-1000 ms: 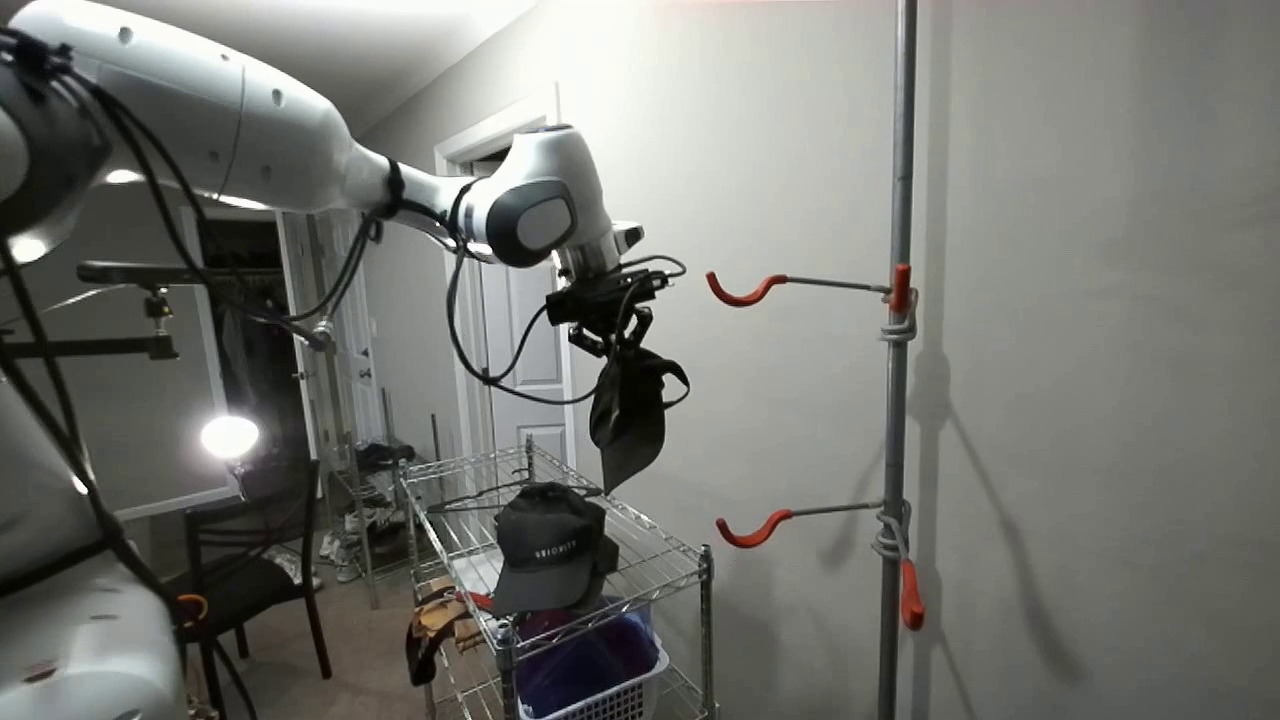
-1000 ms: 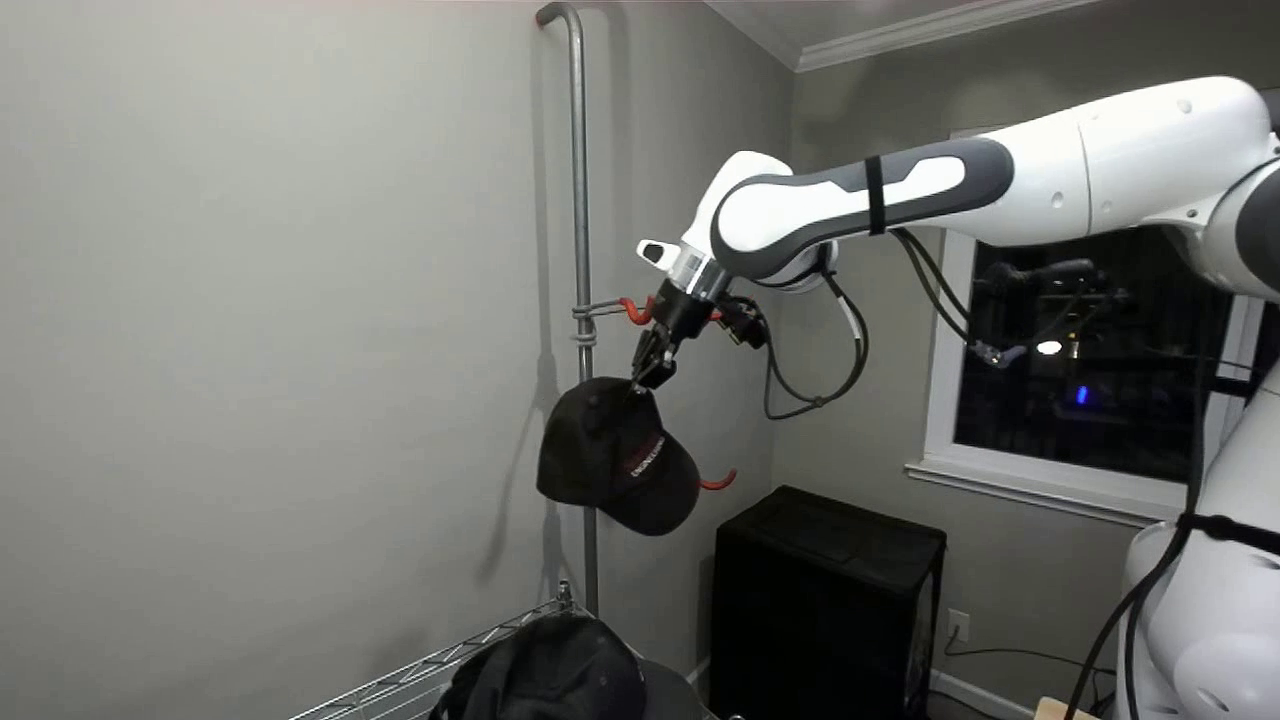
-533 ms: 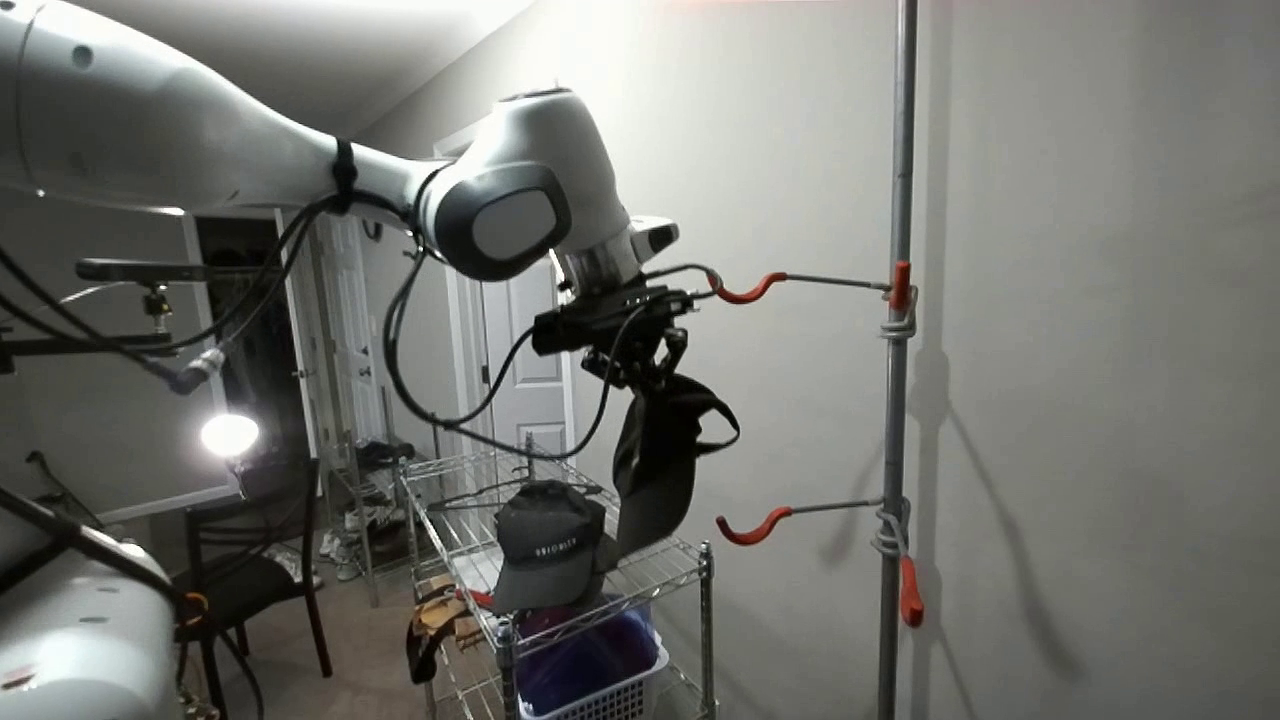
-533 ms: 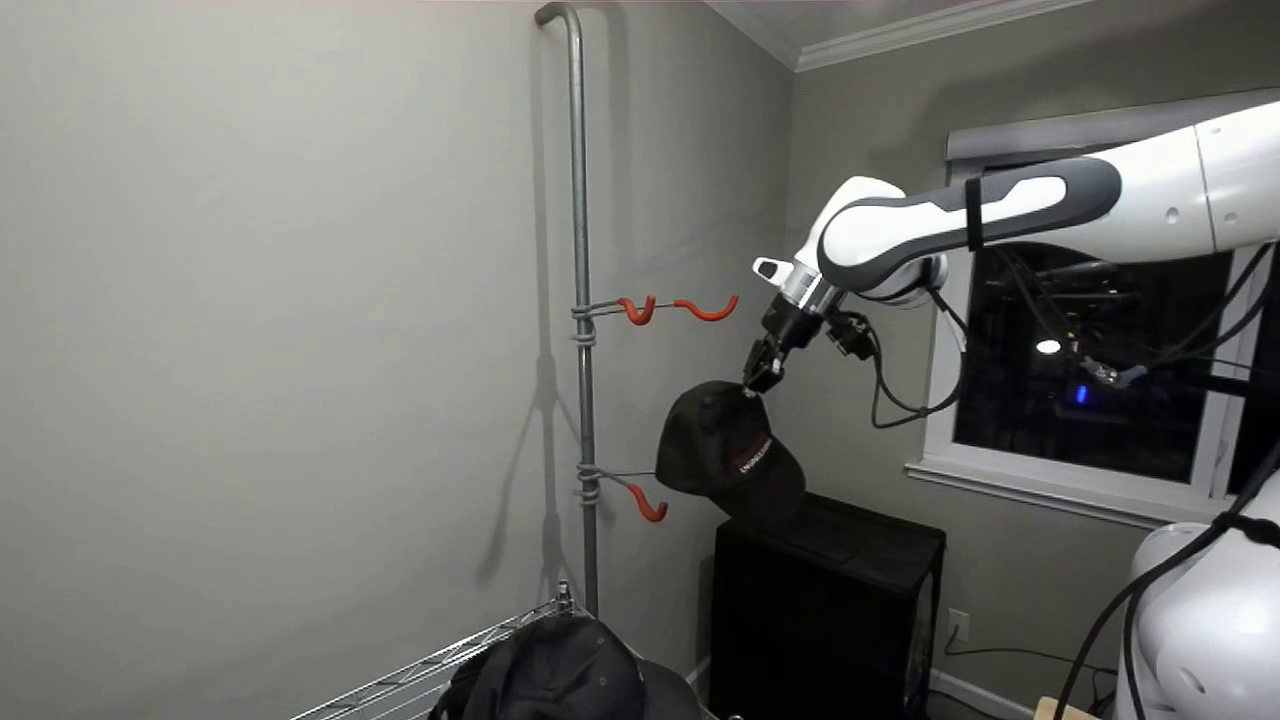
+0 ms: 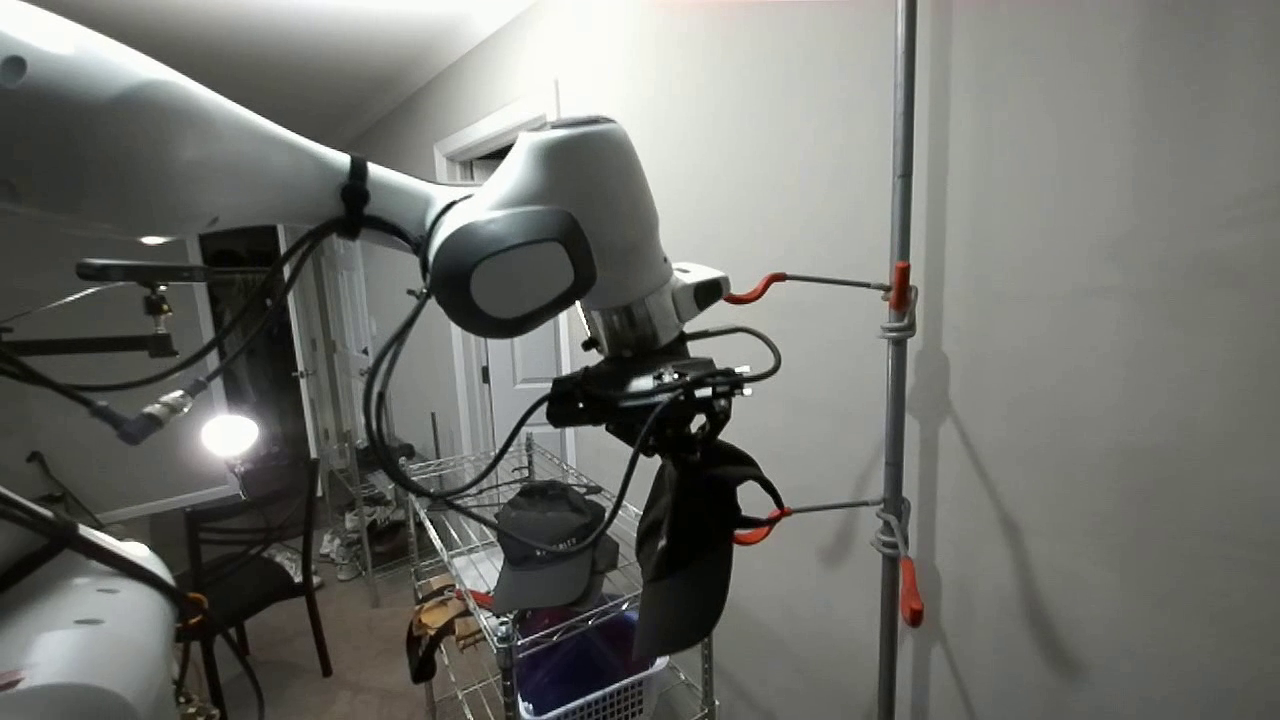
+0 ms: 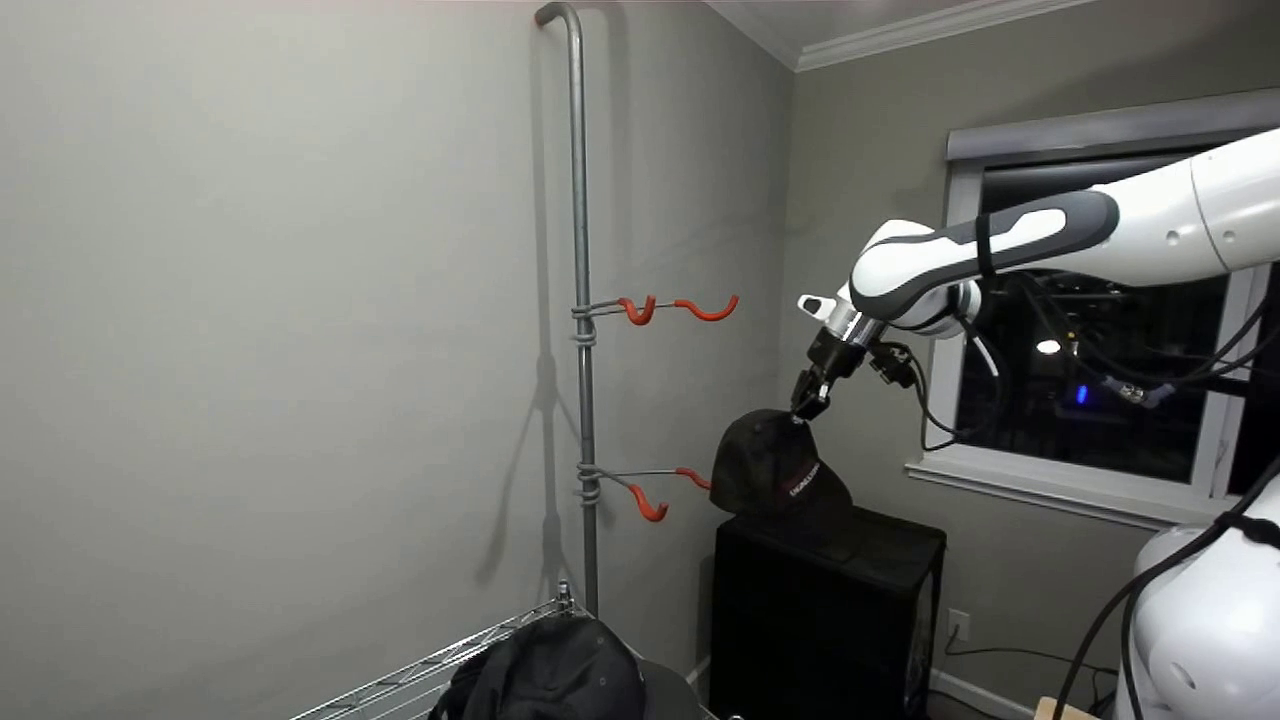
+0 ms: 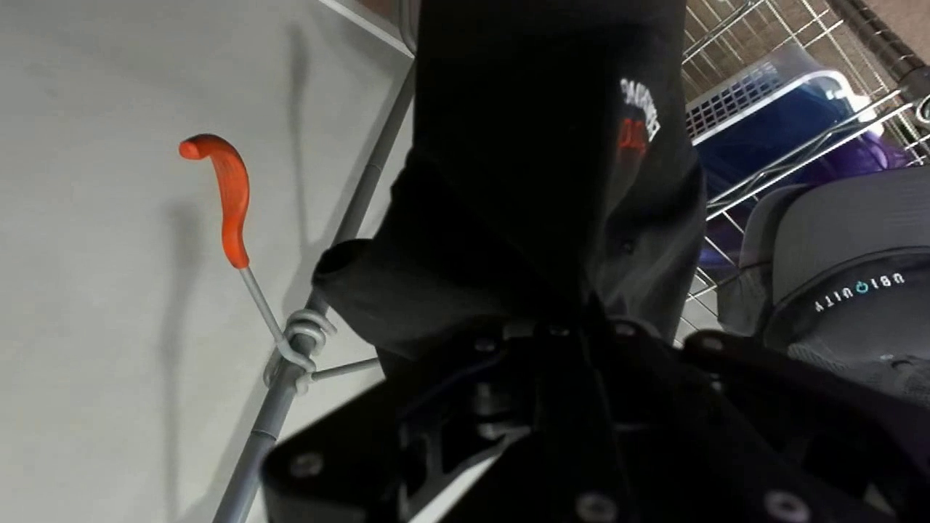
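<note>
Several caps [image 5: 690,550] near wire rack [image 5: 506,645], grey walls [image 6: 300,300]

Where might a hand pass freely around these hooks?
Likely between the upper hooks and lower hooks, where bare wall shows beside the pole. Crowded: the held cap overlaps a lower hook in an exterior view; caps sit on the shelf.

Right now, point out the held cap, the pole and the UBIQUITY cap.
Held cap [image 6: 765,465]: in an exterior view, side of the crown.
Pole [image 6: 587,400]: in an exterior view, bare mid-shaft.
UBIQUITY cap [image 7: 861,287]: in the wrist view, lettered crown front.
</note>
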{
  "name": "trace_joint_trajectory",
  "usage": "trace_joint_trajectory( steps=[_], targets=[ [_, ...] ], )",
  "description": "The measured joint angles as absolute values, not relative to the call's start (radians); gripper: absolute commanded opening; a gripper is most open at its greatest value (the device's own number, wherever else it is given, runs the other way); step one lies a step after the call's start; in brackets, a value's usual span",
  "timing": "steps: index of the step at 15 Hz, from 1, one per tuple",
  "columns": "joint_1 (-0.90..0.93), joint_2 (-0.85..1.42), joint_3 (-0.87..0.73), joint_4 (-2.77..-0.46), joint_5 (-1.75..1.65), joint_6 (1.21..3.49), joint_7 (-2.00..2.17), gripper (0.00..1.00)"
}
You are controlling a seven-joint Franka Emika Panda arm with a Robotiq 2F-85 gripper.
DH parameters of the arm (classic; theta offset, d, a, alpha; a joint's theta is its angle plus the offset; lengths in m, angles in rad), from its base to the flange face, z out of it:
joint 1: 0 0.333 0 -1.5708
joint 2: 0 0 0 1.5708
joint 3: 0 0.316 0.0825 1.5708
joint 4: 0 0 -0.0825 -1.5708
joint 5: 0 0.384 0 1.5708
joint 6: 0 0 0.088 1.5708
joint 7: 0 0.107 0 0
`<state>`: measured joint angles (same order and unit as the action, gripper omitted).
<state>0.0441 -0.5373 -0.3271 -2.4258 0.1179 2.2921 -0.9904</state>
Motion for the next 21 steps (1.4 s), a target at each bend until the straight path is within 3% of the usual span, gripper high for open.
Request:
trace_joint_trajectory(
  steps=[11,17,21],
  targets=[
    [0.2,-0.469,-0.37,-2.372,0.416,2.344,-1.29,0.01],
    [0.252,-0.273,-0.363,-2.315,0.672,2.415,-1.495,0.01],
    [0.233,-0.158,-0.276,-2.225,0.78,2.41,-1.582,0.01]
  ],
)
